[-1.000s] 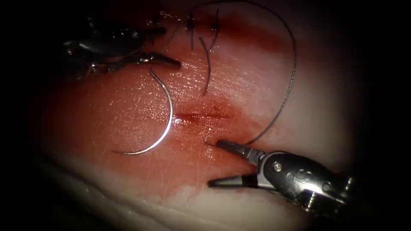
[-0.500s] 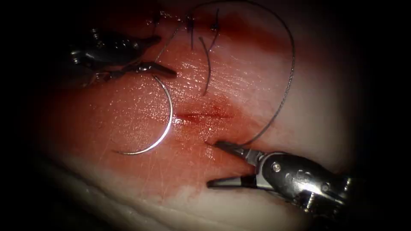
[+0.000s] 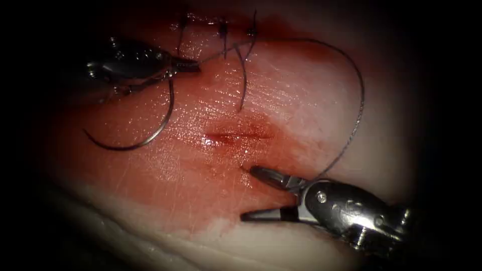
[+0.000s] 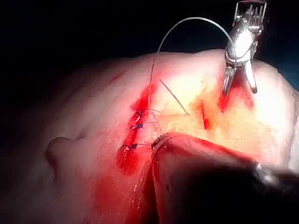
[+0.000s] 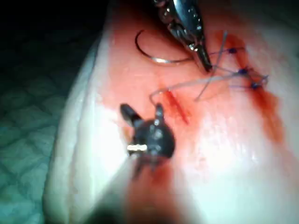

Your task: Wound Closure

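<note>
Needle point(image 3: 150, 128) off the tissue point(image 3: 301, 100), left of the cut point(image 3: 236, 135), hanging from the left tool point(image 3: 186, 65); its jaws pinch the needle at what looks like the thread end, though the grip is dim; curve sweeps down and left, tip free; thread point(image 3: 351, 100) runs from the left tool in a wide arc right, past the far stitches point(image 3: 223, 30), down to the right tool point(image 3: 256, 193); right tool's jaws spread, holding nothing, near side of the cut; red fluid point(image 3: 241, 133) around the cut.
</note>
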Robot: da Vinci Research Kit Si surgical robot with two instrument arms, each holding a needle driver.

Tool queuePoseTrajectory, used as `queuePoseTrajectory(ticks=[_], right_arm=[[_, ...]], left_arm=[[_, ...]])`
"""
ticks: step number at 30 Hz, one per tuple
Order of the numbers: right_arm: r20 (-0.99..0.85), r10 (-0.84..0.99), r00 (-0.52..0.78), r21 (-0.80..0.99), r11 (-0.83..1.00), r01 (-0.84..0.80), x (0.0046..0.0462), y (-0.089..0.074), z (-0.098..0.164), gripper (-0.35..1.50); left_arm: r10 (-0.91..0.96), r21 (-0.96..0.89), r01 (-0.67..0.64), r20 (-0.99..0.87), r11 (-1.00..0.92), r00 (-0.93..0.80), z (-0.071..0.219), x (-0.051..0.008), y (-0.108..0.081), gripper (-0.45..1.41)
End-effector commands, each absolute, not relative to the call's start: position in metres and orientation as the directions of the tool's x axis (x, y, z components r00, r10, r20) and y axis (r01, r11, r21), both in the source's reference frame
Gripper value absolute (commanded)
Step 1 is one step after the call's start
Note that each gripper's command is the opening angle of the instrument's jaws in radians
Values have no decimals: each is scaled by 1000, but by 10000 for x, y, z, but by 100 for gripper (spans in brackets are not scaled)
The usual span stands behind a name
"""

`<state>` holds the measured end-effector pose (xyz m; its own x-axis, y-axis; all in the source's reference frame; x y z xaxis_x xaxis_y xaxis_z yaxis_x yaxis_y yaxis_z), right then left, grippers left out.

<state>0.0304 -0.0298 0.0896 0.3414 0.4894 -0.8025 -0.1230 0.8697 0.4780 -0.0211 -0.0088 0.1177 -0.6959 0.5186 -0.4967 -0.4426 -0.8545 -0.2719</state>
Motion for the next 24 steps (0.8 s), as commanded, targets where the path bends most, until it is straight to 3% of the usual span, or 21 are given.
queuePoseTrajectory(ticks=[1,8,11,13,14,15,24], right_arm=[[-802,491,340,481,869,-119,307,-297,897,101],[-798,496,341,487,865,-118,280,-281,889,101],[-796,500,341,482,865,-144,268,-270,888,90],[-799,491,348,474,870,-138,265,-259,885,44],[-799,491,348,474,870,-138,265,-259,885,44],[-811,469,351,456,881,-124,262,-246,878,-31],[-860,393,326,337,917,-216,272,-202,838,-35]], left_arm=[[516,-269,-442,-513,-855,-686,1176,-214,-85,-45],[493,-264,-425,-597,-866,-632,1098,-197,-76,-45],[484,-266,-417,-634,-869,-603,1051,-193,-77,-45],[468,-254,-409,-651,-876,-597,1026,-195,-79,-45],[468,-254,-409,-651,-876,-597,1026,-195,-79,-45],[462,-248,-406,-653,-879,-600,1015,-199,-82,-45],[449,-237,-401,-664,-885,-598,1030,-220,-101,-45]])
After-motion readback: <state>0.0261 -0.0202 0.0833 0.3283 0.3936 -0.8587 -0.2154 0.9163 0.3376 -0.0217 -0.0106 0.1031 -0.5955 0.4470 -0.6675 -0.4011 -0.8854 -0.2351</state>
